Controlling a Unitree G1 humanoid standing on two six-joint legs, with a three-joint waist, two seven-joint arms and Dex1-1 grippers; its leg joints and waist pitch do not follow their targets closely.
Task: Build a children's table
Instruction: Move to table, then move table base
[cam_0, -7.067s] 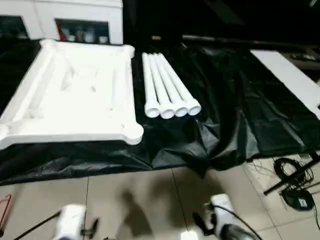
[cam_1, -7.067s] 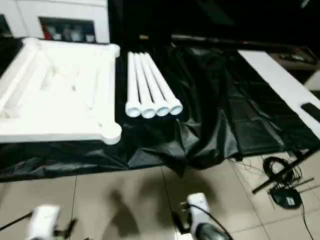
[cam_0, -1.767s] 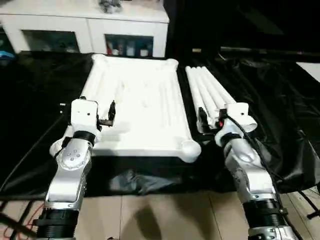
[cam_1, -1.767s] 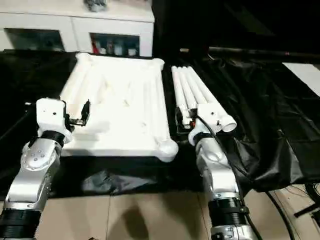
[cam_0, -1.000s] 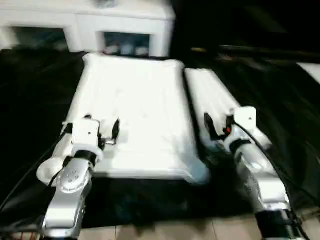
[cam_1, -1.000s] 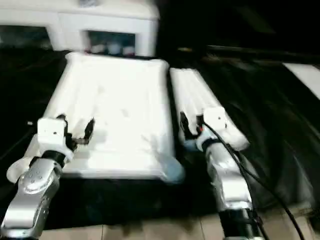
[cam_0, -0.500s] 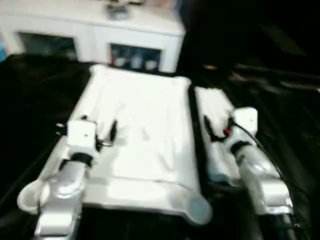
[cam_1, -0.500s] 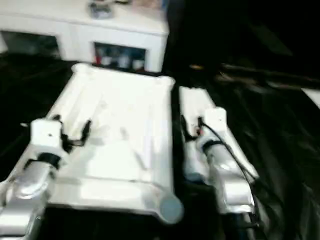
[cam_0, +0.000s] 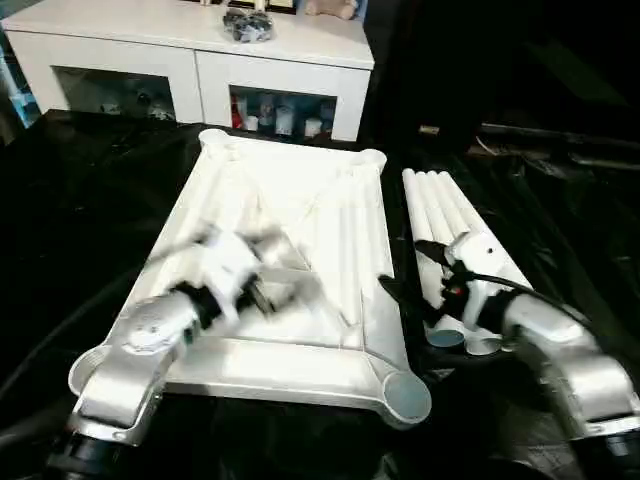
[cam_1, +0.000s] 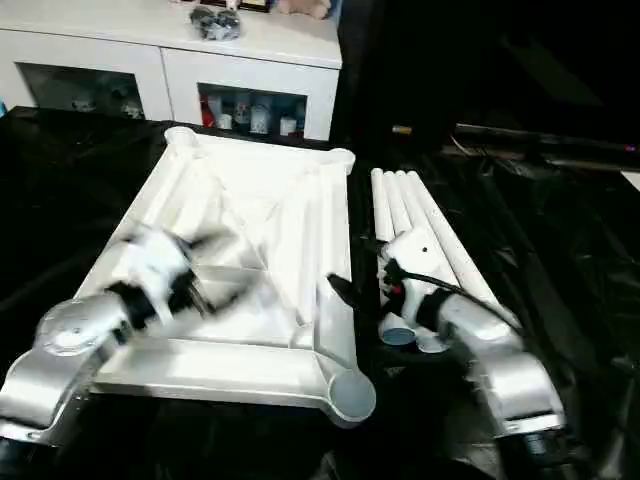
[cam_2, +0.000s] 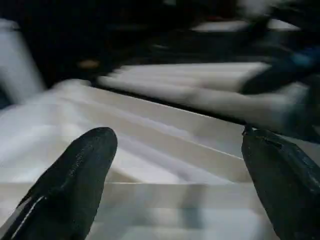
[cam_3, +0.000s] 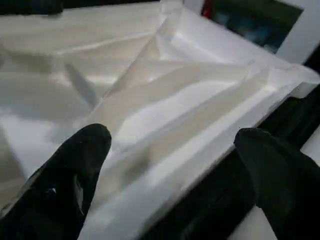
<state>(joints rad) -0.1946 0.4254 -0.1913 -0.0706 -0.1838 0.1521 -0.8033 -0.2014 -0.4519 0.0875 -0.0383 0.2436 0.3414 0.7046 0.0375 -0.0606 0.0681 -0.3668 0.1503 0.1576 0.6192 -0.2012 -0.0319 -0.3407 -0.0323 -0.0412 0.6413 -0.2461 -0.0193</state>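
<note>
The children's table lies in parts on a black sheet. Its white top (cam_0: 320, 215) is upside down, ribbed underside up, with round sockets at the corners (cam_0: 405, 393). Several long white legs (cam_0: 440, 205) lie side by side to its right. My left gripper (cam_0: 268, 292) hovers over the underside's near half, blurred in motion, its fingers (cam_2: 75, 185) wide open and empty. My right gripper (cam_0: 410, 272) is turned toward the top's right rim, above the gap between rim and legs. It is open, with the fingers (cam_3: 65, 175) spread and nothing between them.
A white cabinet (cam_0: 200, 55) with glass-fronted compartments stands behind the work, small items on top of it. The black sheet (cam_0: 70, 210) covers the surface all around, wrinkled at the right. A dark bar (cam_0: 560, 135) lies at the far right.
The camera has tilted. My left gripper has swung inward over the ribbed underside. My right gripper has turned from pointing forward to pointing left at the top's right rim.
</note>
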